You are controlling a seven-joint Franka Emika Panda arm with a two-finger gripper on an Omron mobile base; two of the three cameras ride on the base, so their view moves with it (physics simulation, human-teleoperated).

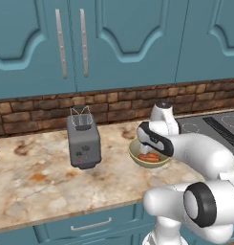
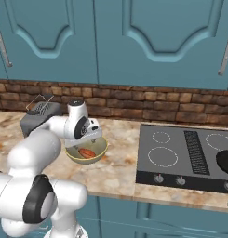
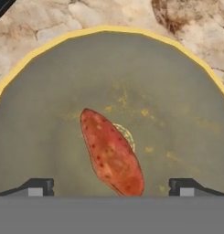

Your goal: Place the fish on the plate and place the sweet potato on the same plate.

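The sweet potato [image 3: 111, 153] lies in the yellowish-green bowl [image 3: 186, 114] on the surface. The jaws stand wide and empty above it; they should descend centred and close across its narrow width.

wall: a band of brown brick backsplash [image 1: 51, 111] runs across at 9 to 3 o'clock
cabinets: teal panelled upper doors [image 1: 123, 33] with silver bar handles [image 1: 61, 43] at 12 o'clock; teal drawer fronts [image 1: 85, 225] at 6 o'clock
worktop: beige-brown marbled stone worktop [image 1: 32, 182]
cooktop: dark glass hob [image 2: 180, 153] at 3 o'clock
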